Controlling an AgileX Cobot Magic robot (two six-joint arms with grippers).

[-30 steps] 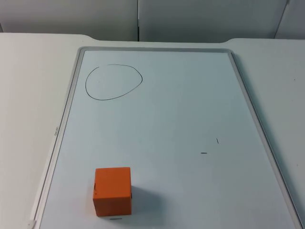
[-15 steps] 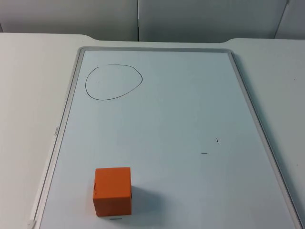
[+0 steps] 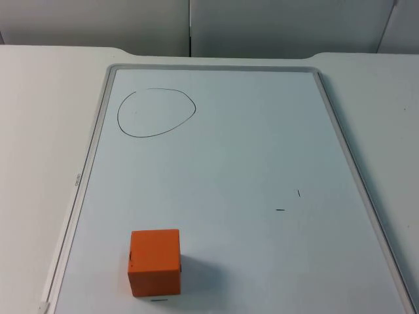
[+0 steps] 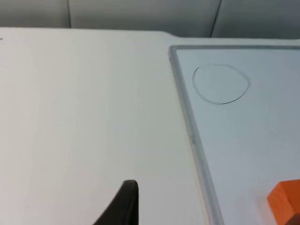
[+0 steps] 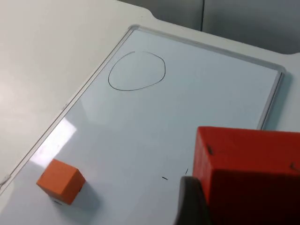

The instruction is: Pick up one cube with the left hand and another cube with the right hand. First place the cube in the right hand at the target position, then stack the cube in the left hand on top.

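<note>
A whiteboard with a pale grey frame lies flat on the white table, its long sides running from the near edge toward the grey partition wall at the far edge. No readable writing appears on anything; apart from a small printed brand mark on the whiteboard's left frame, the only marks are hand-drawn. A rough oval outline in thin black pen sits near the whiteboard's far left corner, and two short pen dashes lie toward its right side, nearer the front.

An orange cube stands on the whiteboard close to its near left corner, just inside the frame and well apart from the oval outline. A tiny dark mark shows on the board at its front foot, too small to read.

The right gripper is raised above the whiteboard; a red cube sits clamped against its grey finger, filling much of the right wrist view, with the loose cube, the oval and the dashes seen below it.

The left gripper waits over the bare table to the left of the whiteboard frame. Its two black fingertips show, wide apart.
</note>
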